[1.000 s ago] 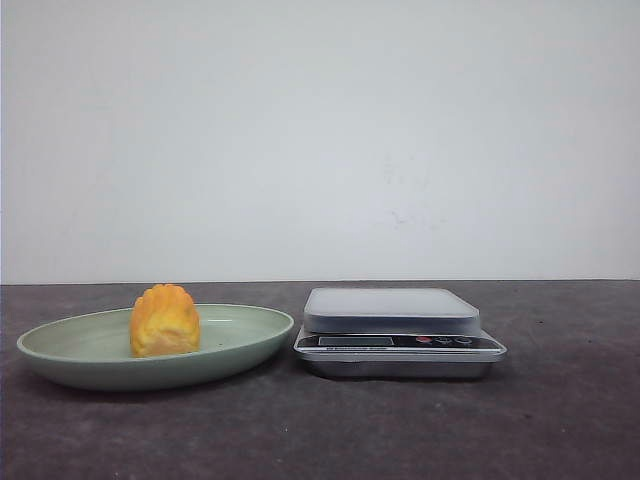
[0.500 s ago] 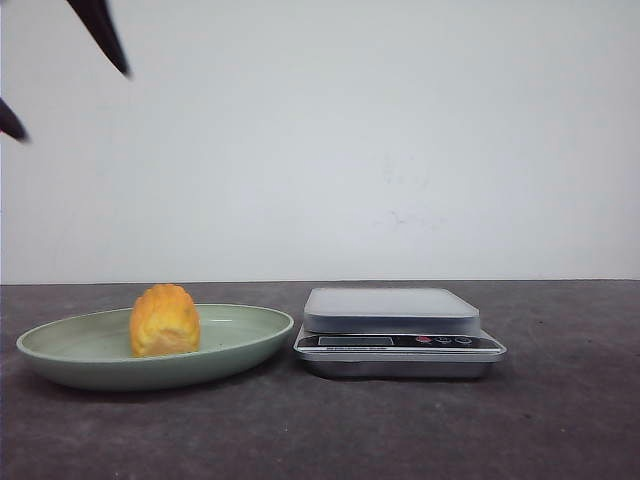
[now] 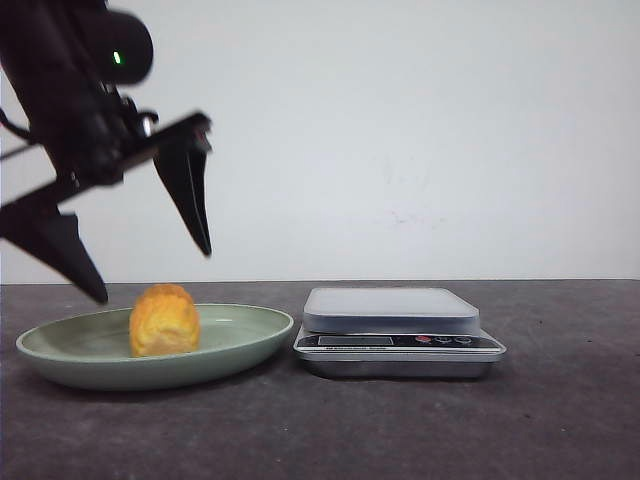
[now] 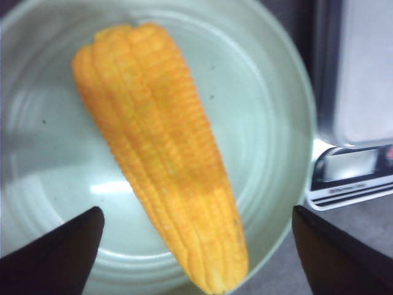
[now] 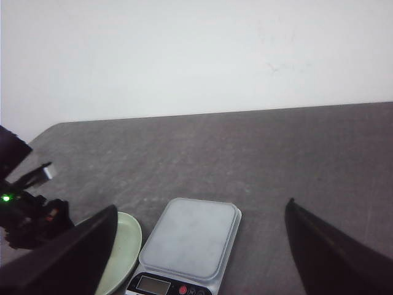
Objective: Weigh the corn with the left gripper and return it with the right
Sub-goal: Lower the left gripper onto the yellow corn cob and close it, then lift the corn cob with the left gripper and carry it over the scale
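**Left claw above the corn, cob axis slanted across the gap**

The yellow-orange corn cob with rows of kernels (image 4: 161,147) lies in the shallow pale-green ceramic plate (image 3: 240,345), left of the flat silver digital kitchen scale (image 3: 395,312) on the dark grey table (image 3: 400,430). The front view shows only the cob's stubby end, so its length runs roughly toward and away from that camera. From the left wrist camera it looks long rather than stubby, tapering toward the near rim of the plate.

The black left gripper (image 3: 150,270) hangs above the plate with its 2 fingers spread wide, holding nothing; the corn sits below the gap, apart from both tips. In the left wrist view the cob's long axis runs slantwise between the fingers, nearer to crossing the closing line than lying along it. That suits a grasp across the cob's width, though a small wrist turn looks advisable.

The black right gripper (image 5: 196,258) is spread wide and empty, well back from the scale, so the left arm is clearly the nearer.
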### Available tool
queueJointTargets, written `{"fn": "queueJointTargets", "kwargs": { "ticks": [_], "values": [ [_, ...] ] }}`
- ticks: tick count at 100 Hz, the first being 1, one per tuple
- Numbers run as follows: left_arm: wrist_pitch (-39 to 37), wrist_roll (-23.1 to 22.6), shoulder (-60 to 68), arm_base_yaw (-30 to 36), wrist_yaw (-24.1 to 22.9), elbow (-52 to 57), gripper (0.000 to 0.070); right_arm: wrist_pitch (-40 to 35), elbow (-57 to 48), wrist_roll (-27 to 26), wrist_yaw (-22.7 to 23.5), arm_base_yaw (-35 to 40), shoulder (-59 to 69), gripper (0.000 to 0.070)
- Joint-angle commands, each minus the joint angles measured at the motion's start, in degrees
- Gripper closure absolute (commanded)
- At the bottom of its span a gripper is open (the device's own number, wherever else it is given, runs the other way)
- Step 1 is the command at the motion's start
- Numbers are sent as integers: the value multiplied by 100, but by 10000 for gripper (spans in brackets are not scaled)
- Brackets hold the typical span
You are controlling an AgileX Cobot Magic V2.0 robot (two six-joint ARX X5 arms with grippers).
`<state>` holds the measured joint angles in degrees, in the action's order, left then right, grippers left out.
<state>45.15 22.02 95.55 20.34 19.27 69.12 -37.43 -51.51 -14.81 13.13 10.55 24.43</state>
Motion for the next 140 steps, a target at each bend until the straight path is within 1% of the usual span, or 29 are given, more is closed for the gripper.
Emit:
{"fn": "queueJointTargets", "kwargs": {
  "ticks": [1,10,17,32,41,44,47,48,49,50,52,53,54,55,57,58,60,79,83,89,99,104,126,140],
  "values": [
    [-20,11,197,72,-22,83,110,-2,-68,33,-11,15,26,150],
    [-39,11,380,109,-24,83,112,-42,-68,50,-13,15,26,150],
    [-101,11,485,140,-37,83,126,-46,-68,74,-13,15,26,151],
    [-153,9,601,205,-101,83,236,-46,-68,205,-35,15,26,151],
    [-146,2,616,229,-315,83,244,-46,-68,214,-160,15,26,152],
    [-144,-11,616,229,-348,83,264,-46,-68,216,-160,15,26,152],
    [-138,-46,616,229,-339,83,326,-46,-68,219,-160,15,26,153],
    [-138,-50,616,229,-339,83,334,-46,-68,219,-160,15,26,153],
    [-131,-66,616,229,-334,83,369,-50,-68,219,-157,15,26,153],
    [-131,-70,616,229,-334,83,382,-52,-68,219,-157,15,26,153],
    [-122,-94,616,229,-319,83,433,-59,-68,221,-157,15,26,153],
    [-118,-109,616,229,-308,83,462,-63,-68,221,-160,15,26,153],
    [-109,-151,616,229,-289,83,507,-74,-68,221,-160,15,26,154],
    [-105,-166,616,229,-282,83,524,-79,-68,223,-157,15,26,154],
    [-98,-225,616,229,-256,83,590,-83,-68,223,-157,15,26,154],
    [-90,-275,616,229,-243,83,640,-94,-68,223,-157,15,26,154],
    [-79,-343,616,229,-216,83,700,-111,-68,223,-157,15,26,155],
    [68,-796,616,254,-208,83,700,-297,-68,240,-157,15,26,156],
    [70,-796,614,262,-164,85,700,-321,-68,256,-157,15,26,157],
    [63,-811,592,262,50,90,700,-332,-68,295,-157,15,26,157],
    [24,-804,501,262,592,192,700,-332,-68,315,-155,15,26,157],
    [2,-782,415,262,765,291,700,-332,-68,319,-155,15,26,157],
    [2,-785,46,332,833,1071,700,-332,-68,326,-138,15,26,157],
    [-7,-756,26,396,1163,1744,700,-332,-68,326,-133,15,26,158]
  ]
}}
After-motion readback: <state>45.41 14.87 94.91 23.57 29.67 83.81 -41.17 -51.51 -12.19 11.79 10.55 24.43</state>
